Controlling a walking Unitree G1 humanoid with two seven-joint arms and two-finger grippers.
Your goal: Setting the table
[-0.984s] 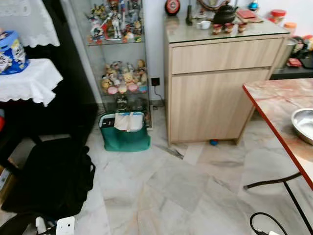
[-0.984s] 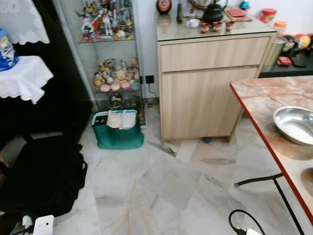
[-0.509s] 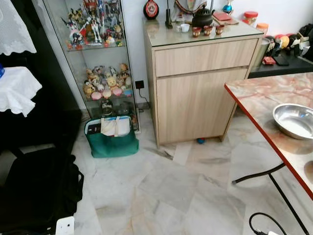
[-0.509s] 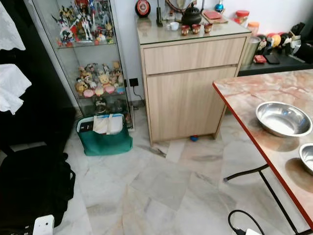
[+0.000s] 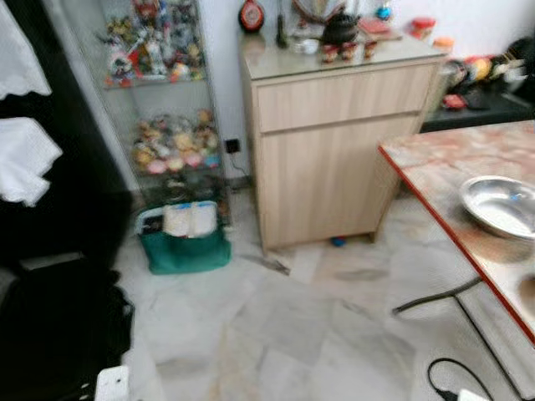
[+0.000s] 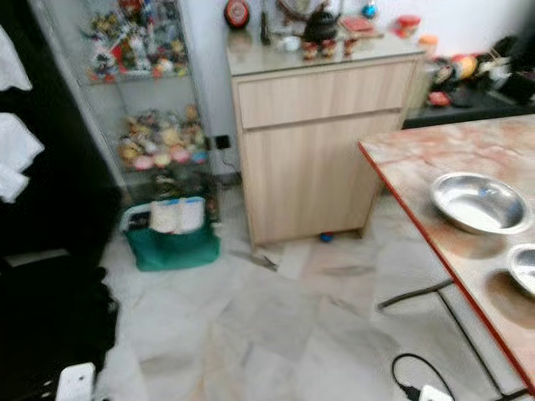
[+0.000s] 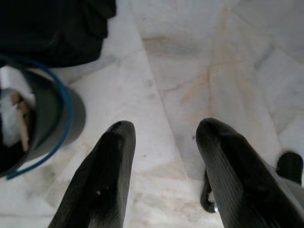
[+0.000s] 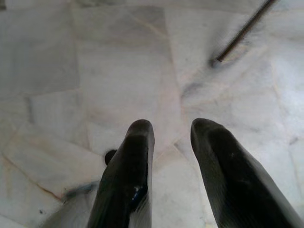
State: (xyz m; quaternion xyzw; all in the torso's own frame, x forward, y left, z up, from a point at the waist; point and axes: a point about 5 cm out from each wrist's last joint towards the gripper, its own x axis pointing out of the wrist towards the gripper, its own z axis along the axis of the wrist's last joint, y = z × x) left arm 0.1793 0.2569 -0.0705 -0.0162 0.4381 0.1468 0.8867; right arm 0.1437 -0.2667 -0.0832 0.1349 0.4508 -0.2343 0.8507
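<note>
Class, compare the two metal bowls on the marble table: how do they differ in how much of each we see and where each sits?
The first metal bowl shows whole; the second metal bowl is cut off by the picture's right edge. The first sits farther from the robot, toward the wooden cabinet; the second sits nearer the robot. Both are shiny, round and upright on the marble table, apart from each other.

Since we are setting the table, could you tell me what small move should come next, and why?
Probably keep turning right towards the table: its metal bowls sit at the view's right edge, and both the left gripper and right gripper hang open over bare floor.
</note>
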